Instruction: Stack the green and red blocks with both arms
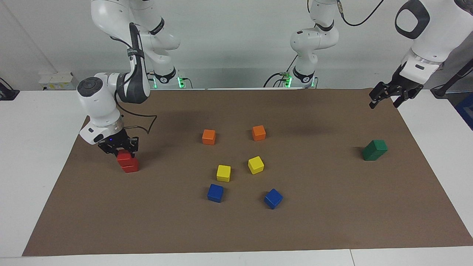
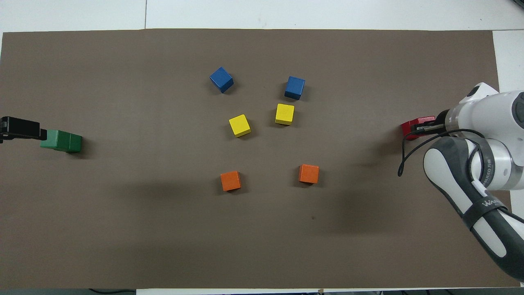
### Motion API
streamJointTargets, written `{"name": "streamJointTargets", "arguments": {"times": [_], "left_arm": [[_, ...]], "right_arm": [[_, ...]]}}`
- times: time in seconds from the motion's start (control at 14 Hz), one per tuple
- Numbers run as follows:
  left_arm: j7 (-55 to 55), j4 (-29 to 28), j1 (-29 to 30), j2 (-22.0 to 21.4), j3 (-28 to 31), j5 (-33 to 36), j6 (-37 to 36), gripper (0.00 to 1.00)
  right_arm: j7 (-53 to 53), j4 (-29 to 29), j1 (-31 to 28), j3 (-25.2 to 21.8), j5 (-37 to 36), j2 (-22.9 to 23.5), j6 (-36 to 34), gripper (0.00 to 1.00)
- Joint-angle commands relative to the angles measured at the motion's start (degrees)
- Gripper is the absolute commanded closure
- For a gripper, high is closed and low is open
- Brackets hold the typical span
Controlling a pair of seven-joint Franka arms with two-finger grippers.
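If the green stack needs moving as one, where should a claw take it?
Grip the lower cube of the green stack by two opposite side faces, coming straight down from above. The pair is upright and sits turned on the brown mat, so the claw should turn to match its faces; holding only the top cube would probably leave the bottom one on the mat.

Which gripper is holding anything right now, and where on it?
The right gripper is shut on the upper red block, gripping its top, over the lower red block. The left gripper is open and holds nothing.
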Motion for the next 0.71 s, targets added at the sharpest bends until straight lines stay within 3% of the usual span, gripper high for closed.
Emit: {"name": "streamJointTargets", "arguments": {"times": [0.0,0.21,0.5,0.64], "left_arm": [[-1.1,1.9,-2.8,0.9,1.1,1.4,-2.2,0.00],[-2.3,2.7,-6.4,1.5,4.7,1.3,-2.0,0.00],[-2.6,4.5,-6.4,2.0,4.8,1.5,-2.2,0.00],[-2.4,5.4,-6.4,2.6,4.3,4.7,-2.5,0.00]], "right_arm": [[-1.2,-1.2,-1.0,0.5,0.7,-0.9,1.3,1.00],[-1.3,-1.3,-1.1,0.6,0.7,-0.9,1.3,1.00],[-1.3,-1.3,-1.8,0.6,0.7,-0.9,1.3,1.00],[-1.3,-1.5,-1.7,0.6,0.7,-1.0,1.3,1.00]]}}
